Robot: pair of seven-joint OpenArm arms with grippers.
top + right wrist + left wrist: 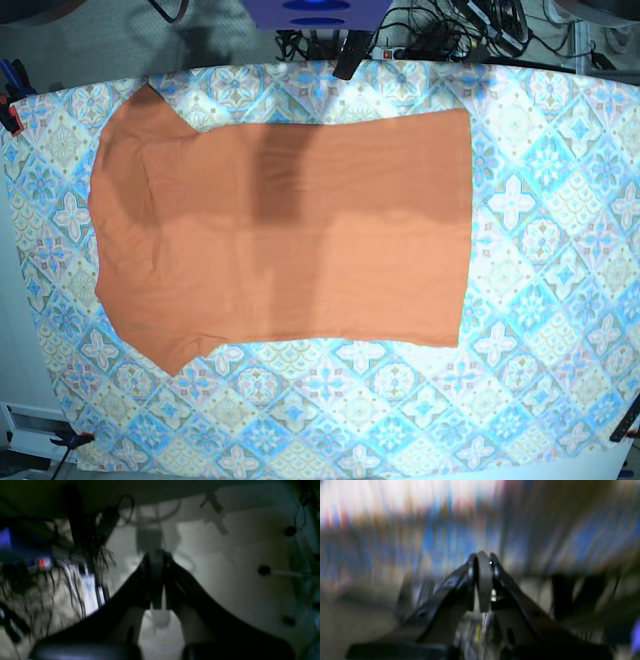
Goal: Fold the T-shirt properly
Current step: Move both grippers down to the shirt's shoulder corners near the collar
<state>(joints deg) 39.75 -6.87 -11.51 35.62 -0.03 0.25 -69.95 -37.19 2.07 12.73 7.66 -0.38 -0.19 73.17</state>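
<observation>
The plain burnt-orange soft T-shirt (280, 230) lies flat in the middle of the base view on the blue-and-beige patterned counter (540, 250). The left end effector (483, 560) and right end effector (157, 555) are pressed together, holding nothing (both away from the shirt). A good start is to grab one long edge at two corners and fold evenly.

Table under a blue-and-beige patterned tablecloth (540, 330), orange T-shirt (290, 240) spread flat on it, sleeves leftward.
</observation>
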